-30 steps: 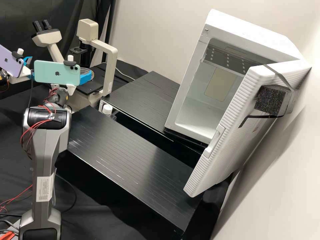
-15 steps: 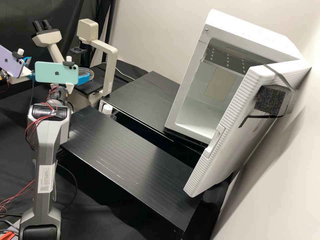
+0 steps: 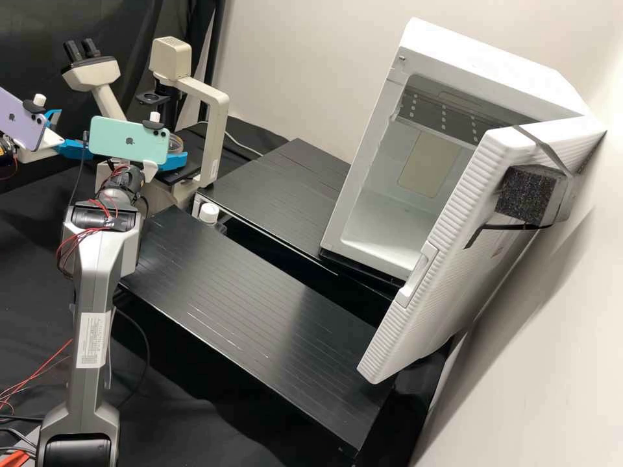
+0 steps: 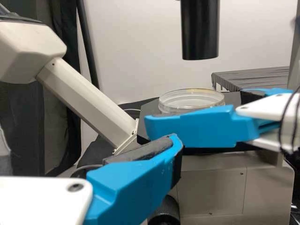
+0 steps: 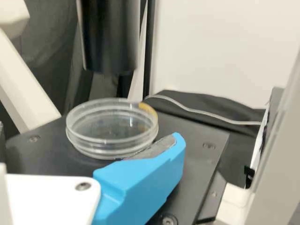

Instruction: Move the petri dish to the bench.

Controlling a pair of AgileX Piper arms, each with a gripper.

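Observation:
In the high view, the petri dish (image 3: pixel 175 140) sits on the microscope stage, partly hidden by the teal phone. Right gripper (image 3: pixel 182 153) is at the stage there, and left gripper (image 3: pixel 74 132) stands apart to the left with its blue fingers spread. In the right wrist view, the clear round dish (image 5: pixel 112 127) lies flat; a finger of the right gripper (image 5: pixel 145 173) is close beside it, contact unclear. The left wrist view shows the dish (image 4: pixel 191 99) behind the right gripper's nearer finger, its fingers spread apart. Left gripper (image 4: pixel 140 173) holds nothing visible.
The microscope (image 3: pixel 211 110) frames the stage, with a black cylinder (image 5: pixel 110 37) above the dish. Two black bench platforms (image 3: pixel 253 305) extend rightward. A white-capped bottle (image 3: pixel 209 213) stands between them. At the right is a white chamber (image 3: pixel 376 214) with its door (image 3: pixel 428 292) open.
The arm with the teal phone has shifted right along the stage, uncovering a blue finger of the other gripper. The arm with the purple phone has stayed still.

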